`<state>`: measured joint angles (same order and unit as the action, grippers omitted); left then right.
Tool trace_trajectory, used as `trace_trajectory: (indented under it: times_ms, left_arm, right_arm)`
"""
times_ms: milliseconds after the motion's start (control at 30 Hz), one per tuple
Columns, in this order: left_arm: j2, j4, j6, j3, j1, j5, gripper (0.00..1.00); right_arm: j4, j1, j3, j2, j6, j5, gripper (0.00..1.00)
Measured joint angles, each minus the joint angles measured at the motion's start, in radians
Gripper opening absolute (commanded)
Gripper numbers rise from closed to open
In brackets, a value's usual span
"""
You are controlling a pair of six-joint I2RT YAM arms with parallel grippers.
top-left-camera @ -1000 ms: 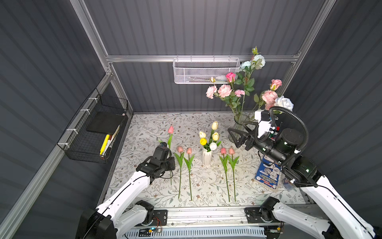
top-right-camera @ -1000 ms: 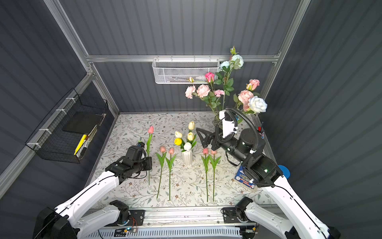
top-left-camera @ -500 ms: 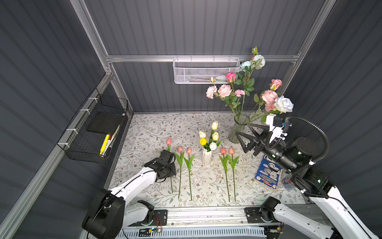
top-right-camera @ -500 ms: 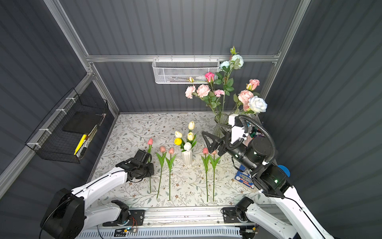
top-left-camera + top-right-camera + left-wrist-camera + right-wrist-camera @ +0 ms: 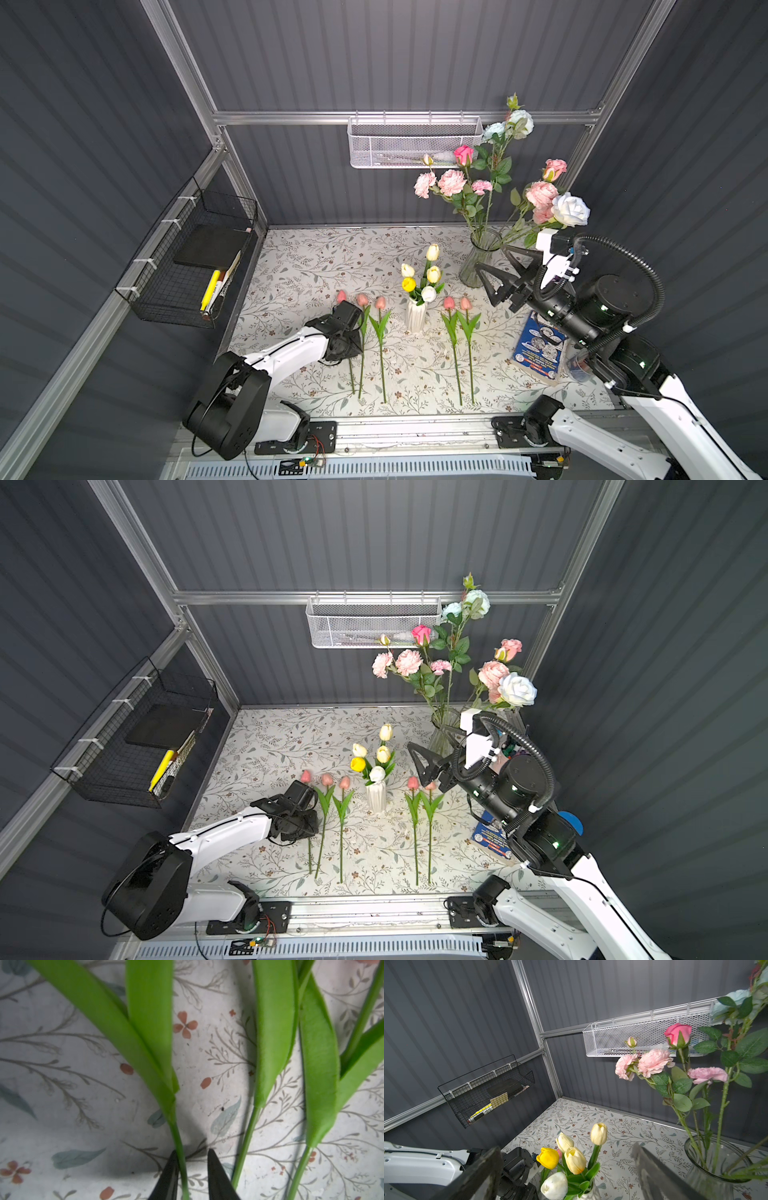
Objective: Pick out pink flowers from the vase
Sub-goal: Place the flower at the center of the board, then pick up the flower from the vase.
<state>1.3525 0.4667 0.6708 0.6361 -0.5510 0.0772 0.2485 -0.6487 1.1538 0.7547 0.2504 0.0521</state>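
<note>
Three pink tulips (image 5: 362, 299) lie on the floral table left of a white ribbed vase (image 5: 416, 318), and two more (image 5: 449, 302) lie to its right. My left gripper (image 5: 192, 1151) sits low over the leftmost tulip's stem (image 5: 180, 1157). Its jaws stand slightly apart and the stem rests against one finger. A glass vase (image 5: 478, 257) at the back right holds pale pink ruffled blooms (image 5: 451, 181), a deep pink rose (image 5: 463, 153) and pink roses (image 5: 540, 194). My right gripper (image 5: 493, 257) hangs wide open and empty beside that vase.
The white ribbed vase holds yellow, cream and white tulips (image 5: 432, 274). A white rose (image 5: 571, 210) and pale blue blooms (image 5: 519, 122) share the glass vase. A booklet (image 5: 540, 345) lies at the right. A black wire basket (image 5: 199, 266) hangs on the left wall and a white mesh one (image 5: 415, 143) on the back wall.
My left arm has brought a pink tulip down onto the table beside the others, and its jaws have parted. The right arm has drawn back a little, still open.
</note>
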Motion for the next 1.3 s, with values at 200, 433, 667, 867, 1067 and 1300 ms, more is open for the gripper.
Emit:
trace_trajectory:
  times_ms: [200, 433, 667, 867, 1067, 1300]
  left_arm:
    - [-0.037, 0.034, -0.002, 0.0, 0.0, 0.016, 0.5]
    - [-0.091, 0.072, 0.008, 0.001, 0.0, 0.074, 0.69]
    - [-0.147, 0.146, 0.019, 0.09, 0.0, 0.122, 0.78]
    - [-0.214, 0.17, 0.018, 0.161, 0.0, 0.13, 0.82]
    - [-0.256, 0.23, -0.075, 0.226, 0.0, 0.134, 0.99]
    - [-0.361, 0.2, -0.32, 0.485, -0.007, 0.085, 0.99]
  right_arm:
    - [-0.017, 0.0, -0.01, 0.0, 0.002, 0.001, 0.99]
    - [-0.017, 0.0, -0.015, 0.0, 0.008, 0.006, 0.99]
    - [-0.016, 0.0, -0.014, -0.003, 0.013, 0.008, 0.99]
    - [-0.017, 0.0, -0.014, 0.0, 0.015, 0.008, 0.99]
    - [-0.005, 0.0, -0.013, 0.015, 0.009, 0.008, 0.99]
    - [0.13, 0.0, 0.028, 0.013, -0.025, -0.007, 0.99]
